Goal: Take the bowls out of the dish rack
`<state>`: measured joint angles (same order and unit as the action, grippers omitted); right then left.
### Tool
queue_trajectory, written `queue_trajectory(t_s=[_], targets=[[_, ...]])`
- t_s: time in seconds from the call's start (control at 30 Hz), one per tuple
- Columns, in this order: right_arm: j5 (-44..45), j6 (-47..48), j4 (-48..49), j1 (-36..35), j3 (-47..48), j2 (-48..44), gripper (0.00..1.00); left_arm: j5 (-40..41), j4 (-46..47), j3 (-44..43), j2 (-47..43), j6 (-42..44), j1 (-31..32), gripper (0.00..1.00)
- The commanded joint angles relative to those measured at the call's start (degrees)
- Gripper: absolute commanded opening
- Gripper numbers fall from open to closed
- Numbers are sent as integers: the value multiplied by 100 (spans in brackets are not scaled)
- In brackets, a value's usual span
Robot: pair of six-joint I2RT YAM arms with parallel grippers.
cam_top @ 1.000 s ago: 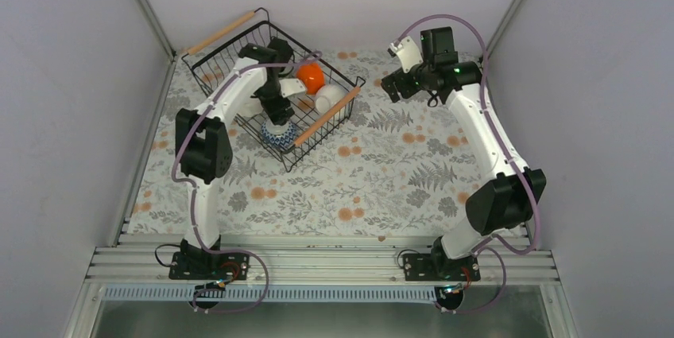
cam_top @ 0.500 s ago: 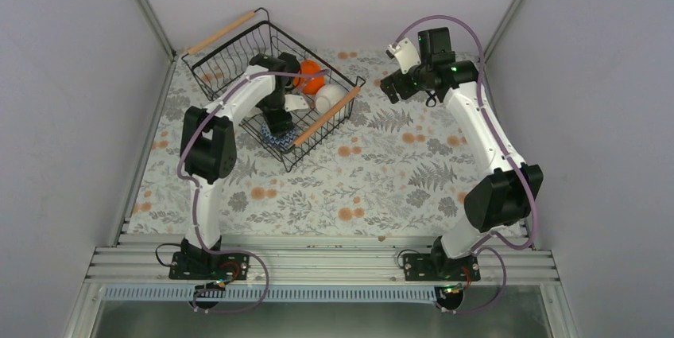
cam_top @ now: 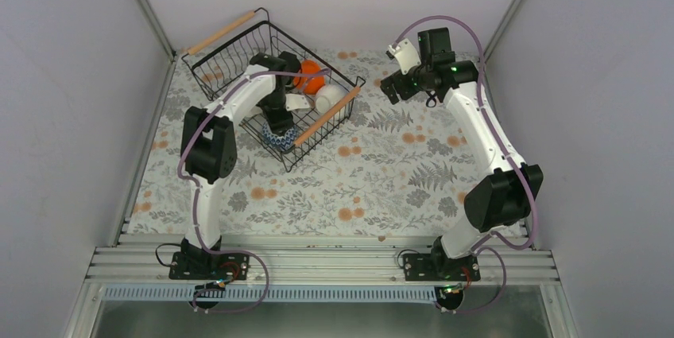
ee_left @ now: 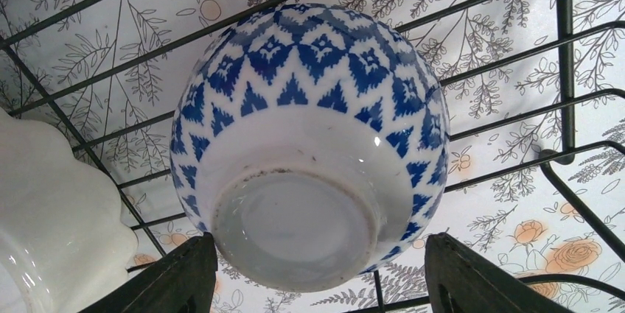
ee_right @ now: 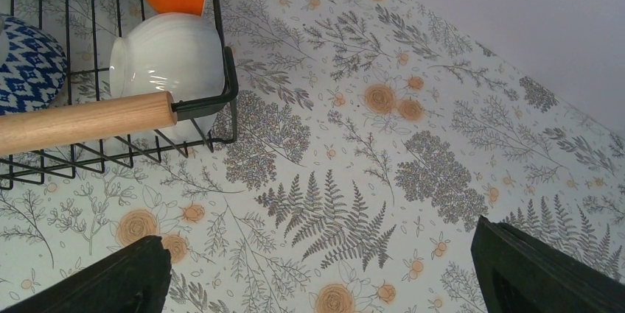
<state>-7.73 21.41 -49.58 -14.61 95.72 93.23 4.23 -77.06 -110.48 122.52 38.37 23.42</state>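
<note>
From above, the black wire dish rack with wooden rod handles point(cam_top: 213, 75) sits far left on the floral tabletop point(cam_top: 381, 183). The left gripper point(cam_top: 278, 125) reaches into it over a blue-and-white patterned ceramic bowl point(cam_top: 281, 140), and the arm hides its jaws. The right gripper point(cam_top: 395, 87) hangs beside the rack.

The left wrist view shows the fingers spread either side of the upturned bowl's foot, clamping nothing. On closing, the glossy curved wall may slip and knock the scallop-edged white bowl point(ee_left: 51, 202) just beside it.

In the right wrist view the jaws are wide apart and empty, and the frame edge cuts off the rack.
</note>
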Motion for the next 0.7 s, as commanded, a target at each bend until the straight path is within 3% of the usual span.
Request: queue_trajectory(t_s=[0.0, 0.2, 0.37, 0.67], targets=[[91, 48, 39, -44, -49, -33, 100, -110, -73, -158, 241, 27, 48, 70], [83, 65, 55, -49, -75, -55, 100, 34, -73, -262, 448, -50, 54, 74], [70, 63, 102, -47, -136, -61, 100, 4, -73, -434, 535, -113, 57, 52], [96, 74, 117, -43, -143, -68, 100, 6, -73, -352, 497, -117, 65, 30]])
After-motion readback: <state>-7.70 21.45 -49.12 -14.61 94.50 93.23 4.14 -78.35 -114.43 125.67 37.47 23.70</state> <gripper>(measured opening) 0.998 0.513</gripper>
